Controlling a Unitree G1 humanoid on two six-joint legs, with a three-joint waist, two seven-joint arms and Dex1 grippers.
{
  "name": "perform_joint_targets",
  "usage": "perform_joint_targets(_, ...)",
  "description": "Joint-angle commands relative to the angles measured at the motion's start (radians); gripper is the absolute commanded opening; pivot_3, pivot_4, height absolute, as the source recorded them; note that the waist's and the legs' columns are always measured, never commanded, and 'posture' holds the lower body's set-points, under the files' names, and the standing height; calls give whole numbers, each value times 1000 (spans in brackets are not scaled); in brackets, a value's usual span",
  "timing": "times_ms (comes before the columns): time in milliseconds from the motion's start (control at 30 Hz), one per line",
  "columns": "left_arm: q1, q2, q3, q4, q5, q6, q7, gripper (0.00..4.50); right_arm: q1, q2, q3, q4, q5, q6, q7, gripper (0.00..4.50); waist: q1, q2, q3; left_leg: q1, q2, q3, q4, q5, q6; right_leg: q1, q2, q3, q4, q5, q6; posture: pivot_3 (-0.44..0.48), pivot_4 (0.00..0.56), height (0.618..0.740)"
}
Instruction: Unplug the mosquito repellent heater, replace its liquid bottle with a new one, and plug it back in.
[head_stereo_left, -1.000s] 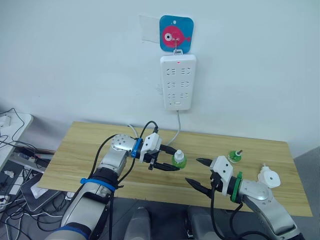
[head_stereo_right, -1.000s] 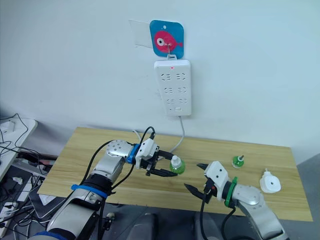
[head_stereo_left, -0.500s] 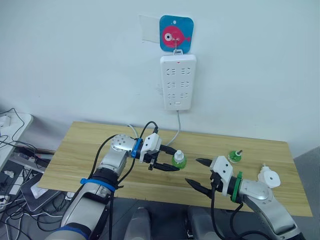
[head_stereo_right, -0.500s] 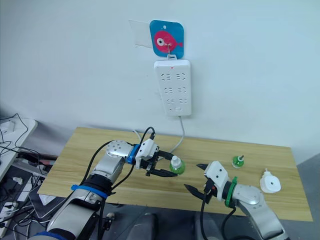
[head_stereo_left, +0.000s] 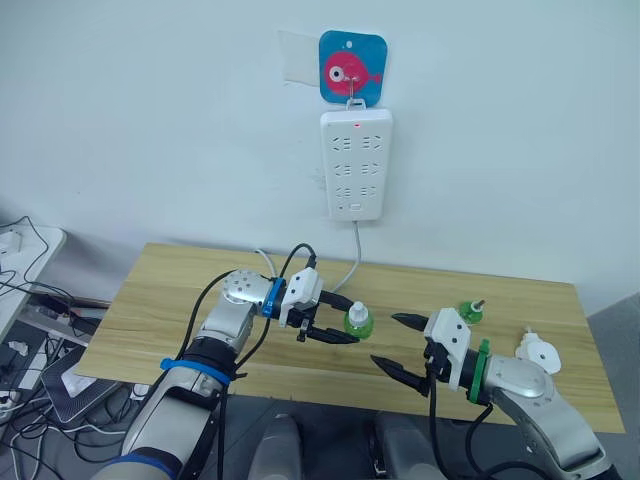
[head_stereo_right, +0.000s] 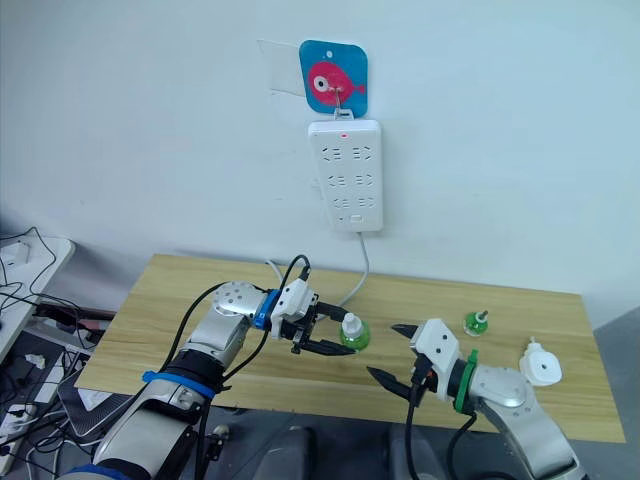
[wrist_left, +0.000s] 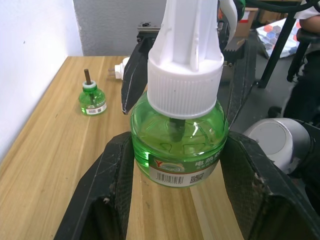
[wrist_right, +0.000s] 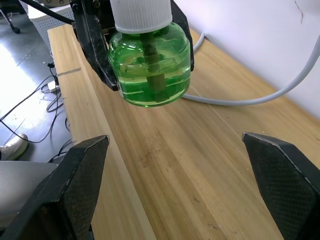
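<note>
The left gripper (head_stereo_left: 334, 320) is clenched on the belly of a green bottle (head_stereo_left: 357, 320) with a white cap, held between its jaws above the table (head_stereo_left: 180, 290); green liquid fills much of it. The right gripper (head_stereo_left: 400, 345) is spread wide, nothing between its jaws, facing that bottle. A second bottle (head_stereo_left: 467, 311) with a bare wick stands beyond it, the heater (head_stereo_left: 537, 352) farther right, unplugged. Both look light, smooth plastic; gripping the heater's body seems safest.
</note>
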Motion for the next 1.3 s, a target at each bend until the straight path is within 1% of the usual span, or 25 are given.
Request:
perform_joint_targets(33,-2,-4,15,-24,-3,-14,3,2178,4,-7,-17,-24,16,-15,10,4458,0,0,0,0,0,0,0,0,0,0,0,0,0,0,0,0,186,740)
perform_joint_targets(300,-1,-2,15,-26,-1,-14,2,2178,9,-20,-36,-59,50,-13,26,4458,0,0,0,0,0,0,0,0,0,0,0,0,0,0,0,-2,185,740)
perform_joint_targets(433,0,-1,16,-25,-1,-16,3,2178,-10,-35,-80,-136,132,37,37,4458,0,0,0,0,0,0,0,0,0,0,0,0,0,0,0,-2,185,740)
perform_joint_targets(633,0,-3,15,-23,0,-17,2,2178,-24,-53,-85,-208,159,97,17,4458,0,0,0,0,0,0,0,0,0,0,0,0,0,0,0,-2,185,740)
perform_joint_targets(667,-2,-4,14,-20,0,-19,2,2178,-37,-55,-84,-241,171,130,1,4458,0,0,0,0,0,0,0,0,0,0,0,0,0,0,0,-7,185,740)
perform_joint_targets(733,-6,-6,14,-13,1,-22,1,2178,-81,-40,-53,-409,212,278,-96,4458,-3,0,0,0,0,0,0,0,0,0,0,0,0,0,0,-7,185,740)
perform_joint_targets(800,-8,-7,15,-11,2,-24,1,2178,-124,-22,-29,-515,246,391,-174,4458,-6,0,0,0,0,0,0,0,0,0,0,0,1,0,0,-7,185,740)
perform_joint_targets(900,-8,-8,16,-9,3,-27,0,2178,-219,31,20,-591,287,537,-283,4458,-9,0,0,0,1,-2,0,0,0,0,1,-1,1,0,0,-7,185,740)
perform_joint_targets(933,-8,-9,16,-9,3,-27,0,2178,-242,47,32,-595,295,567,-305,4458,-9,0,0,0,1,-2,0,0,0,0,1,-1,1,0,0,-7,185,740)
perform_joint_targets(1033,-5,-11,15,-14,3,-27,2,2178,-245,38,24,-535,291,553,-287,4458,-9,0,0,-1,0,-2,0,0,0,0,0,-1,0,0,0,-7,185,740)
perform_joint_targets(1167,-4,-9,16,-15,3,-27,2,2178,-211,6,-3,-496,288,503,-252,4458,-6,0,0,-1,0,-2,0,0,0,0,0,-1,-1,0,0,-1,186,740)
perform_joint_targets(1300,-1,-5,16,-19,2,-27,0,2178,-175,-21,-21,-491,287,467,-233,4458,-7,0,0,-1,0,-2,0,0,0,0,0,-1,0,0,0,-1,186,740)
